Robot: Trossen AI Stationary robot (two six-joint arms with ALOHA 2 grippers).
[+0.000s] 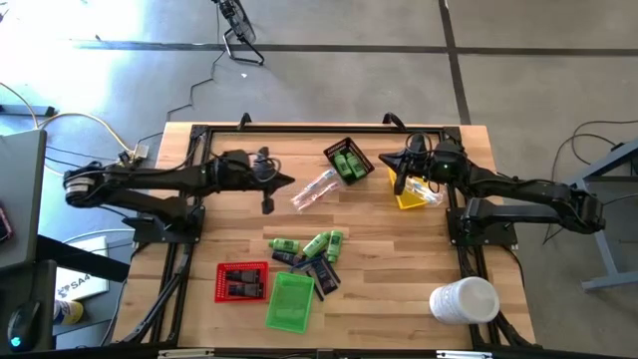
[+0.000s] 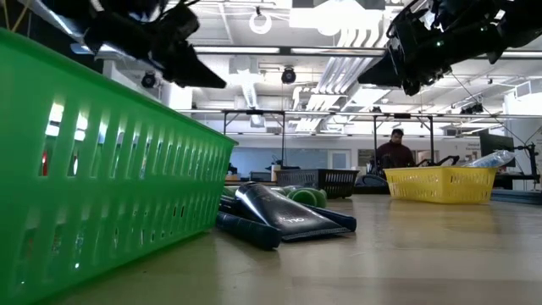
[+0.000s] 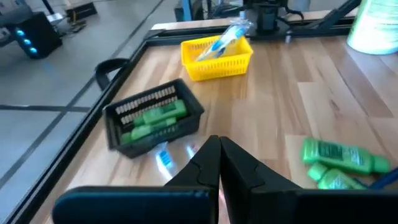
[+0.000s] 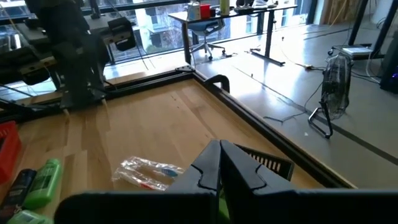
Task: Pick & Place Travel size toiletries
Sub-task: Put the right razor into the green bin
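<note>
Green little bottles [image 1: 321,243] and dark packets [image 1: 317,271] lie loose off to the side of the clenched, empty left gripper [image 1: 289,180], clear-wrapped sticks [image 1: 313,189] just ahead of it, right gripper [image 1: 389,164] likewise clenched.

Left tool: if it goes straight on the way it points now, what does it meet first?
Likely the clear-wrapped sticks lying just past the shut left tool. The black tray of green bottles sits farther along that line. The height above the table is unclear, so it might pass over them.
</note>
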